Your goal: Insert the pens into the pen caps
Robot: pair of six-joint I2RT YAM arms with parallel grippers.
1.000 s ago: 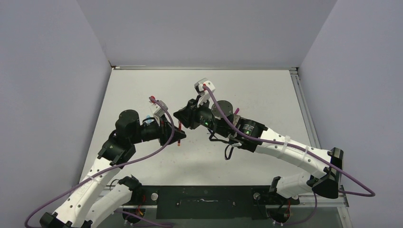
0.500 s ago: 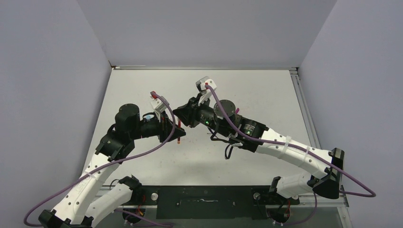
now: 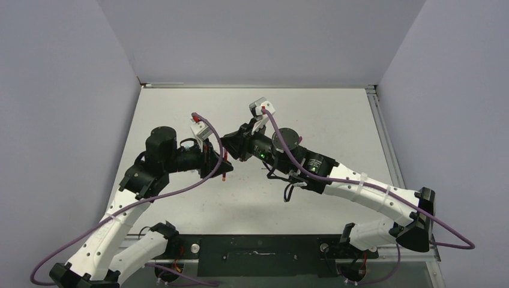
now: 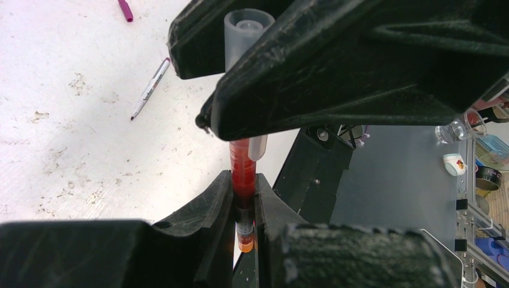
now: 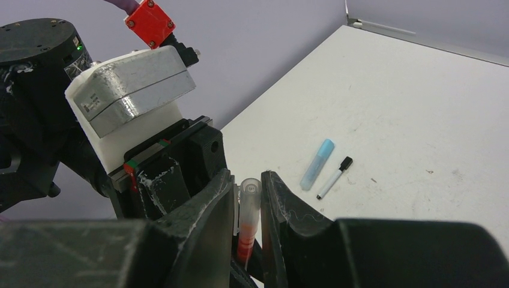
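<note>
My left gripper [image 4: 243, 178] is shut on the red pen [image 4: 242, 165], also seen in the top view [image 3: 223, 174]. My right gripper [image 5: 248, 183] is shut on a translucent pen cap [image 5: 249, 201]. The red pen's front end sits inside that cap, whose open end shows in the left wrist view [image 4: 246, 27]. The two grippers meet tip to tip above the table's middle left, left [image 3: 220, 168] and right [image 3: 230, 147]. A light-blue pen cap [image 5: 317, 163] and a thin pale pen with a black end [image 5: 334, 178] lie side by side on the table.
Another pale pen, with a magenta end, shows on the table in the left wrist view [image 4: 150, 89], with a short magenta piece [image 4: 125, 10] beyond it. The white table [image 3: 324, 120] is walled at the left, back and right. A black base rail [image 3: 258, 246] runs along the near edge.
The left arm has shifted slightly up and back, and the grippers have closed in on each other. Less of the red pen shows between them.
</note>
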